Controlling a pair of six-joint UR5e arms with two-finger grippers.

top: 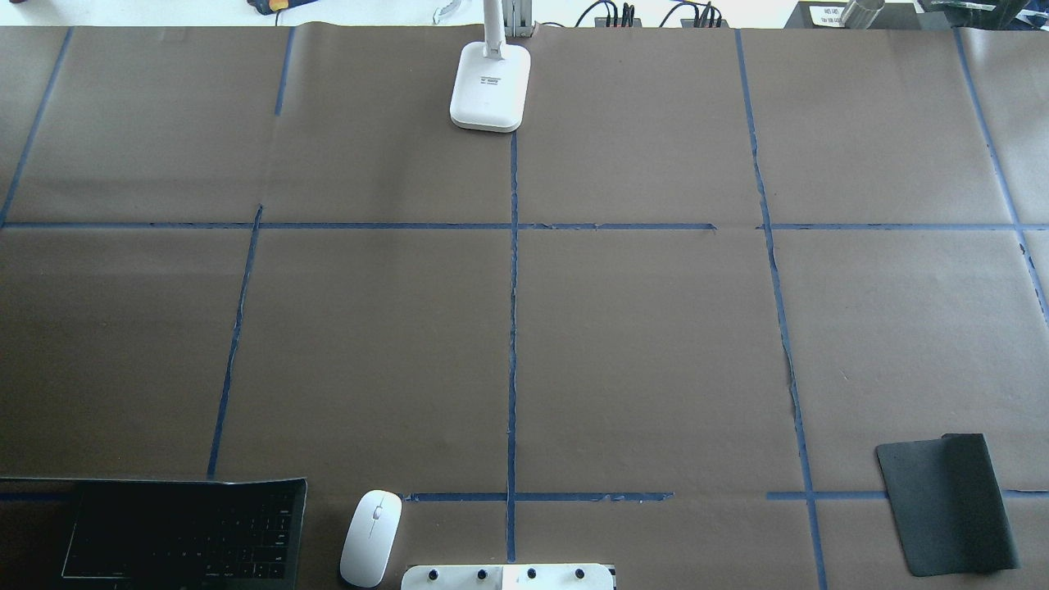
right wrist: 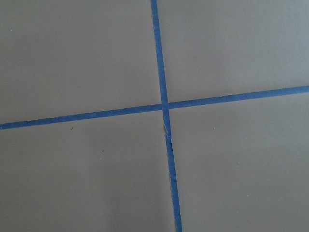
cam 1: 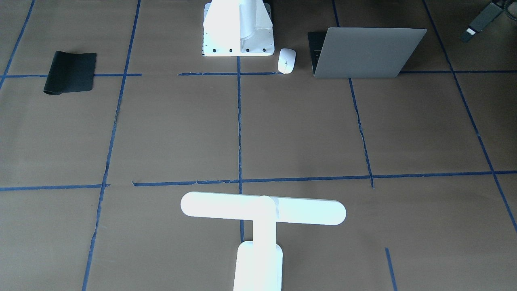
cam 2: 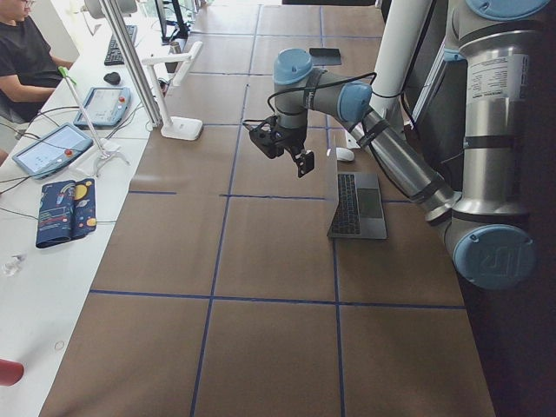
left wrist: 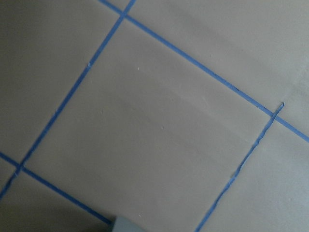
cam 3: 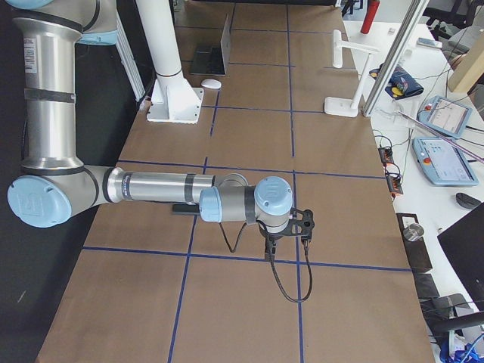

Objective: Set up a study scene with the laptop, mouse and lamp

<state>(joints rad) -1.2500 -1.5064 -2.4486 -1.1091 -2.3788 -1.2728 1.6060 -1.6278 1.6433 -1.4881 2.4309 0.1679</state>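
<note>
The laptop (cam 1: 367, 52) stands open at the robot's near left corner, keyboard (top: 180, 533) toward the robot; it also shows in the left side view (cam 2: 356, 204). The white mouse (cam 1: 286, 60) (top: 370, 537) lies just beside it, next to the pedestal. The white lamp (cam 1: 262, 210) stands at the far middle edge, its base (top: 489, 86) on the centre tape line. My left gripper (cam 2: 282, 143) hangs above the table beyond the laptop. My right gripper (cam 3: 287, 231) points down over a tape crossing. Both show only in side views, but they are open.
A black mouse pad (cam 1: 70, 72) (top: 946, 504) lies at the robot's near right. The white bolted pedestal (cam 1: 238, 28) stands at the near middle. Blue tape lines (top: 512, 328) divide the brown paper. An operator (cam 2: 22, 52) sits at a side table with tablets.
</note>
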